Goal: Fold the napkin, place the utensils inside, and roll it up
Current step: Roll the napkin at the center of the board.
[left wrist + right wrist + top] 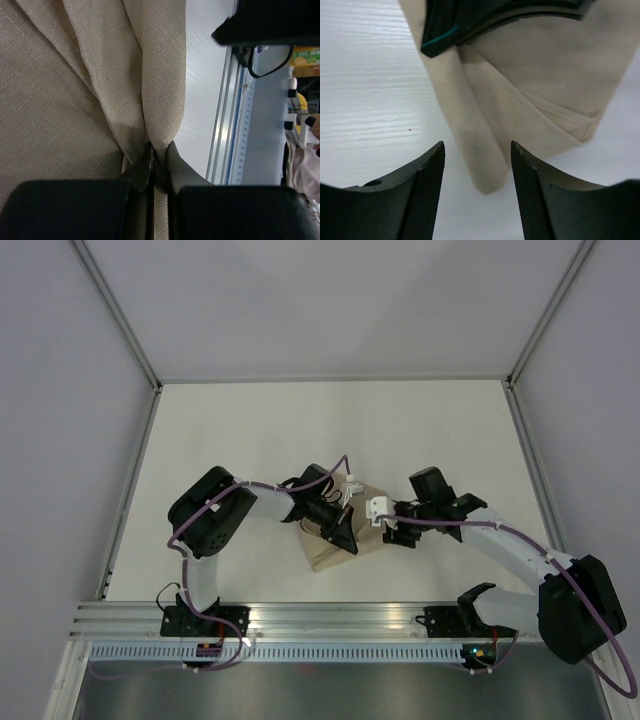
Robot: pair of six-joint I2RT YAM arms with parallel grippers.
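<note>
The napkin lies on the table as a broad, loosely folded sheet with a few pleats, so the folding looks still under way. The step in hand seems to be the folding of the cloth.

The left pincer is closed tight on a raised pleat of the napkin. The cloth comes up into its tips, and the rest spreads away ahead of it and to one side. The right pincer stands with its jaws well apart and grips nothing. A pointed corner of the napkin lies in the gap just ahead of its fingers, down on the table and touching neither one. Seen from above, the napkin sits between the two pincers, with the left one over it and the right one just beside its far edge.

As I judge it, the next move calls for the right pincer to come down on that loose corner or the edge beside it. It would need to catch every layer at once while the left pincer keeps the pleat from slipping open. If the cutlery is not yet in, the folds would need to be laid flat first.

Counted: one napkin and two pincers. I see no utensils in any view, and I cannot tell whether they are hidden inside the folds.
</note>
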